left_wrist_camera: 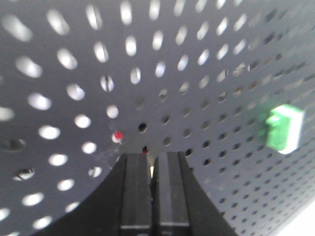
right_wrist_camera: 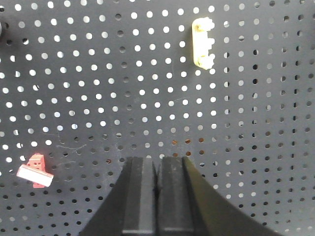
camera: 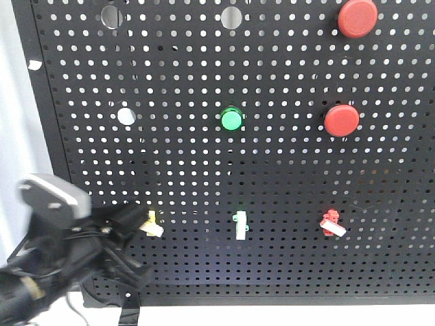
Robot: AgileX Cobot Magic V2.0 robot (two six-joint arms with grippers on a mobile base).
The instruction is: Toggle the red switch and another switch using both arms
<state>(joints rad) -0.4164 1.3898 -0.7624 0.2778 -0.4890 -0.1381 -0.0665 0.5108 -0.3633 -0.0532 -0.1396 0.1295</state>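
The red switch (camera: 332, 223) with its white lever tip sits low on the right of the black pegboard (camera: 204, 170). In the right wrist view the red switch (right_wrist_camera: 35, 172) lies left of my right gripper (right_wrist_camera: 158, 160), which is shut, holds nothing and stands a little off the board. The right gripper is out of the front view. The pale-yellow switch (camera: 153, 225) is at lower left. My left gripper (camera: 139, 220) is shut with its tips right against it. In the left wrist view only a pale sliver of the yellow switch (left_wrist_camera: 153, 170) shows behind the shut left gripper (left_wrist_camera: 152, 156).
A green-and-white toggle (camera: 240, 225) sits between the two switches and also shows as the green toggle (left_wrist_camera: 284, 129). Higher up are a green round button (camera: 231, 119) and two red round buttons (camera: 341, 120), (camera: 357, 17). A yellow clip-shaped part (right_wrist_camera: 203, 42) is on the board above my right gripper.
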